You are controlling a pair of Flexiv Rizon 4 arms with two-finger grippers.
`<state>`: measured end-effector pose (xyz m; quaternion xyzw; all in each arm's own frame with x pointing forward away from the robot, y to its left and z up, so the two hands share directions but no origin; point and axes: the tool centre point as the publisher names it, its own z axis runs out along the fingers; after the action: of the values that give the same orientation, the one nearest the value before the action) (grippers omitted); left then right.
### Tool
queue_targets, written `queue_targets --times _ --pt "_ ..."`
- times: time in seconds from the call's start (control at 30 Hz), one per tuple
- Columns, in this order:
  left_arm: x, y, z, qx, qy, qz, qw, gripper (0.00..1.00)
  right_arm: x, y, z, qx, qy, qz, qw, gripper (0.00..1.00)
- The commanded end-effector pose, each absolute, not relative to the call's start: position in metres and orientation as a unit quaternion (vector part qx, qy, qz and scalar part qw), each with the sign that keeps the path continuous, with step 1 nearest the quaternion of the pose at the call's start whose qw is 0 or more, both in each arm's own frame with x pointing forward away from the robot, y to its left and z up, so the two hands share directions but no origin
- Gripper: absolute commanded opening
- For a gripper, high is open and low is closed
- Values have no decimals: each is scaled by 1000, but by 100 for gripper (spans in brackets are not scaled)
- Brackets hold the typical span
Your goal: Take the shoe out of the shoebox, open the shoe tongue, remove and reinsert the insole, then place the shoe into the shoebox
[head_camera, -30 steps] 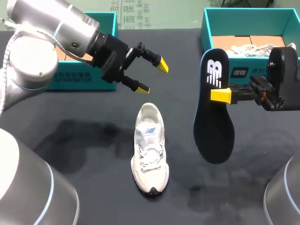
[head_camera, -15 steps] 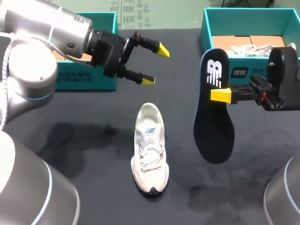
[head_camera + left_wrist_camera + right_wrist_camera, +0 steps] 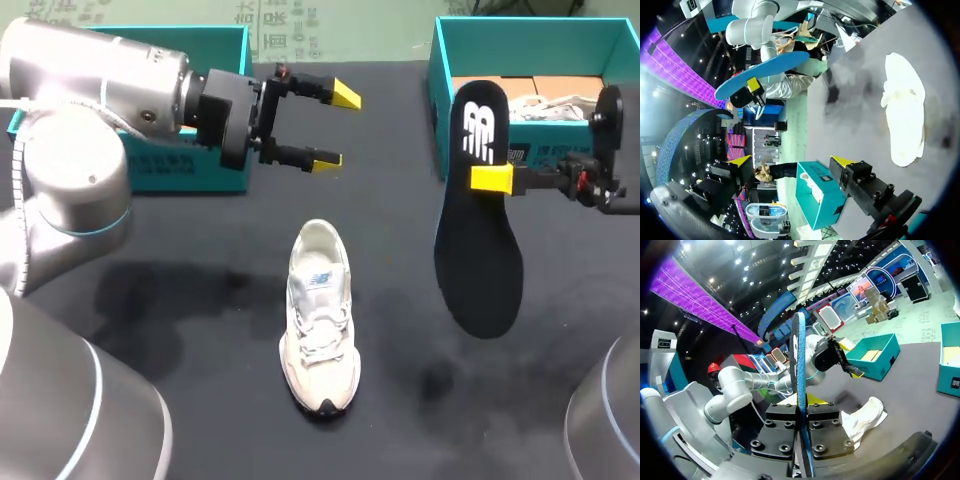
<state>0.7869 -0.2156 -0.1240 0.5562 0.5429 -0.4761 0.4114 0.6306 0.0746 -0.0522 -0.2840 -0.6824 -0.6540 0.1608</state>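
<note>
The right gripper (image 3: 492, 178) is clamping the dark insole (image 3: 480, 260) on edge, right of the white shoe (image 3: 320, 318) lying sole-down, probably for reinsertion, while the left gripper (image 3: 335, 127) is hovering spread and empty beyond the shoe's heel, probably to steady it.

From above, the left arm (image 3: 100, 80) covers most of the left shoebox (image 3: 160, 172), so its inside can't be seen; the insole (image 3: 478, 230) hides the right gripper's (image 3: 490, 180) far finger and a corner of the right shoebox (image 3: 540, 30). The white thing (image 3: 545, 103) in that box shows only partly (too little to name).
</note>
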Motion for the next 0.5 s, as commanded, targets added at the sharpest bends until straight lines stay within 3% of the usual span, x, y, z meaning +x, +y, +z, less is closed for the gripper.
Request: queue_targets --times 0.03,0.1,0.5 --pt "785 -224 -127 537 536 -489 430 100 657 58 -46 -285 -677 -650 194 0" --pt "786 -225 -126 534 534 -493 432 100 674 50 -49 -294 -660 -657 216 0" --pt "786 -225 -126 534 534 -493 432 100 674 50 -49 -294 -660 -657 216 0"
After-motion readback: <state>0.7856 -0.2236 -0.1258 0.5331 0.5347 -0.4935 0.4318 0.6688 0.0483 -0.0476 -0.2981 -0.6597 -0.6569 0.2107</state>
